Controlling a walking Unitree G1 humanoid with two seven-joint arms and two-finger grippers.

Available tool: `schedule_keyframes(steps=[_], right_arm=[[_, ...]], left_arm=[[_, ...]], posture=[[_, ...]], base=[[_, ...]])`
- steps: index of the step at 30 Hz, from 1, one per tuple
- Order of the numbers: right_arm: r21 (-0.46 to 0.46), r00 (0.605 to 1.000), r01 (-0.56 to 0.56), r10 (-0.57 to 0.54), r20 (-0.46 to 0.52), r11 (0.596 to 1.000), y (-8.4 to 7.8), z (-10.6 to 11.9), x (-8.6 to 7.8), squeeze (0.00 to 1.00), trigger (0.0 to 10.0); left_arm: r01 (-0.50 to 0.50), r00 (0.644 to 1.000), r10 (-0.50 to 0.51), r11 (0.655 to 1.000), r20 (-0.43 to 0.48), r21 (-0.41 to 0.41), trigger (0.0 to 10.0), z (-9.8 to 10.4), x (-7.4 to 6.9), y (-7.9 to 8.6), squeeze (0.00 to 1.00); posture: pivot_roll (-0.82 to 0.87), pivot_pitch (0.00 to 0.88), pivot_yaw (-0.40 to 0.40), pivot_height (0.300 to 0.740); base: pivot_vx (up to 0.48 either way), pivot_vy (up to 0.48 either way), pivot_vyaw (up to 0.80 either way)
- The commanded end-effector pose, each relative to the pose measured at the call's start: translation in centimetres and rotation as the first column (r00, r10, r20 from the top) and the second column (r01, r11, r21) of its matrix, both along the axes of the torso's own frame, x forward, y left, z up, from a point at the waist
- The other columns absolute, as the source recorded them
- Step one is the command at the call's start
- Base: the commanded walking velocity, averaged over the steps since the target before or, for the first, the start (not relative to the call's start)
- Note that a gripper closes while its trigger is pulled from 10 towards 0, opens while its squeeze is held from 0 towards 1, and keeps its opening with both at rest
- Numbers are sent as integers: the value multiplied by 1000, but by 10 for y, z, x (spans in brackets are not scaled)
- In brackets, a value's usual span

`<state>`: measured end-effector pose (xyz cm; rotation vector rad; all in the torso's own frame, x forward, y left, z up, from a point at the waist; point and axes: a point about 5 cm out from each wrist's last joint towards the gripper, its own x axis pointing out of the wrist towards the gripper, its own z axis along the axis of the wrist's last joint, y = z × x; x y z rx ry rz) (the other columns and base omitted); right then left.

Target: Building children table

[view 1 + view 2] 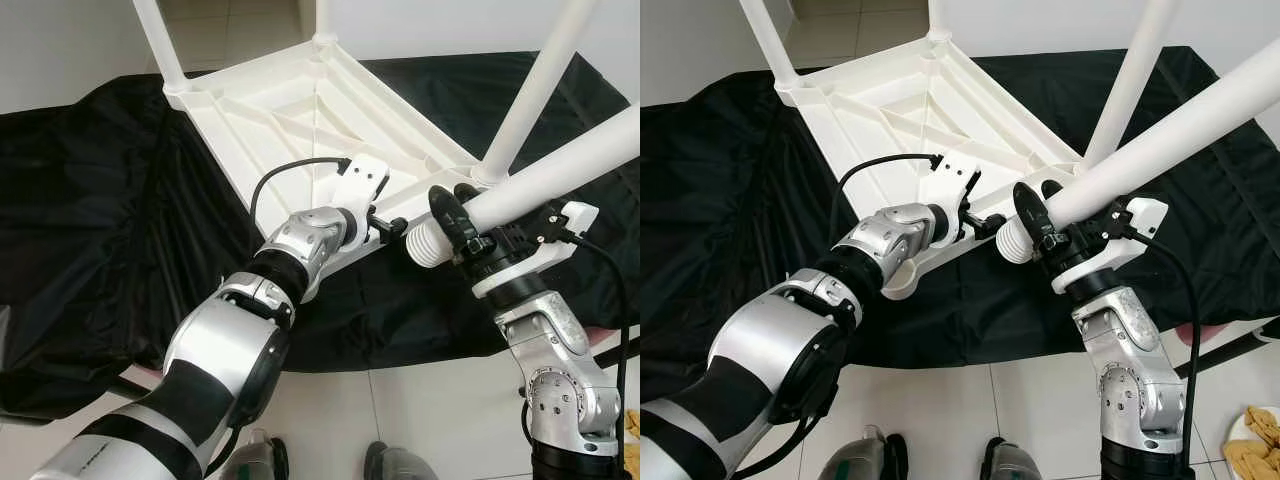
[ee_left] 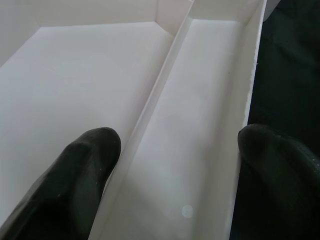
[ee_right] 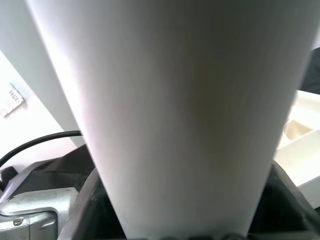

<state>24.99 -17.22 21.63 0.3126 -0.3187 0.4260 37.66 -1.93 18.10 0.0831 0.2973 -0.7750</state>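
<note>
Upturned white table top rests on black cloth, its rim straddled by my spread left gripper, while my right gripper clenches a loose table leg.

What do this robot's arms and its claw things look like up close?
Both arms are shiny silver metal shells with black joint sections and visible screws. The left gripper sits under a white bracket fed by a black cable; its fingers are rounded, matte black. The right gripper has a similar white bracket, black cable and black fingers.
</note>
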Motion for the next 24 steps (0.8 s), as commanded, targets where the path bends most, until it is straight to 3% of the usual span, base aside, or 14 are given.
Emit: schedule_keyframes(steps=[1,7,15,20,22,24], right_arm=[[9,1000,-15,15,10,1000,3,3,-4,0,10000],[11,1000,-12,12,9,1000,2,3,-4,0,10000],[12,1000,-15,15,8,1000,3,3,-4,0,10000],[12,1000,-13,13,6,1000,3,3,-4,0,10000],[13,1000,-10,9,6,1000,3,3,-5,0,10000],[13,1000,-8,8,5,1000,2,3,-5,0,10000]], left_arm=[[-50,998,51,998,-23,45,10000,-10,-1,1,0],[-18,1000,18,1000,-17,15,10000,-5,-2,-2,0],[-12,999,14,998,-34,54,10000,-14,-5,-3,0],[37,999,-36,999,30,-23,10000,1,-4,-9,0],[109,990,-97,988,106,-113,10000,18,-5,-16,0],[131,985,-113,981,130,-142,10000,22,-6,-17,0]], posture=[[-93,131,90,740],[-90,130,88,740],[-90,129,90,740],[-94,129,92,740],[-90,133,91,740],[-89,133,91,740]], base=[[0,0,0],[0,0,0],[0,0,0],[0,0,0],[0,0,0],[0,0,0]])
